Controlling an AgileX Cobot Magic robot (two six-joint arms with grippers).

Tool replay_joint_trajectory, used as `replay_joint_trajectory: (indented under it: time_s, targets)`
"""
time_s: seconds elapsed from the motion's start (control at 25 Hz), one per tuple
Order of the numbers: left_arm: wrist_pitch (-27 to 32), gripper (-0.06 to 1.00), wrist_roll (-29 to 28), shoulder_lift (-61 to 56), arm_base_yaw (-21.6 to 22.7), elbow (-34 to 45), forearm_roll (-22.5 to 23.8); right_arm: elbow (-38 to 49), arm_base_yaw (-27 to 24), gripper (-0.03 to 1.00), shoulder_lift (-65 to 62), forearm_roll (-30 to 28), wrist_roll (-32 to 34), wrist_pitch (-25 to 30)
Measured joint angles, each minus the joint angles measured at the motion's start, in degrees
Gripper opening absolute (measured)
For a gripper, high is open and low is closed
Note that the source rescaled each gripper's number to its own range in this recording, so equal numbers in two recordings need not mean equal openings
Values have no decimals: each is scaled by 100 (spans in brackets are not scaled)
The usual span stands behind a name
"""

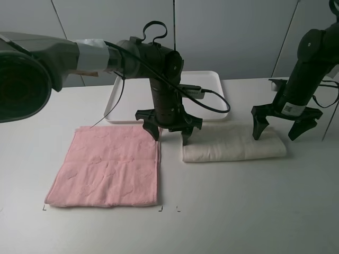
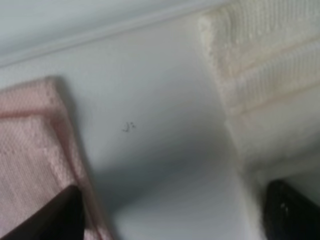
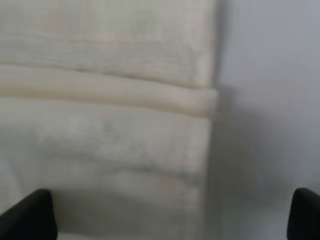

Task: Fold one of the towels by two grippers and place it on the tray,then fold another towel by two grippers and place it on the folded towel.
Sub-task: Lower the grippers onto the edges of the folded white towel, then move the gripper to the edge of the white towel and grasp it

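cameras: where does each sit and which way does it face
Exterior high: mounted high, looking down at pink towel, cream towel, tray; both arms, left gripper, right gripper show.
Left wrist: on left arm, facing down between both towels; fingertips show.
Right wrist: on right arm, facing down at cream towel's end; fingertips show.
All share the cream towel.
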Motion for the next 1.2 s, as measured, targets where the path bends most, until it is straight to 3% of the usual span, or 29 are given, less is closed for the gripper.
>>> replay_joint_trajectory:
  time_s: [0.32, 0.96, 1.2]
  targets:
    - [0, 93, 14, 0, 0, 0, 0, 0, 219, 100, 24, -476, 281, -205]
    - [14, 93, 96, 0, 0, 0, 0, -23, 219, 100, 31, -486, 26, -201]
    - [18, 93, 130, 0, 0, 0, 0, -150, -23, 100, 31, -370, -92, -83]
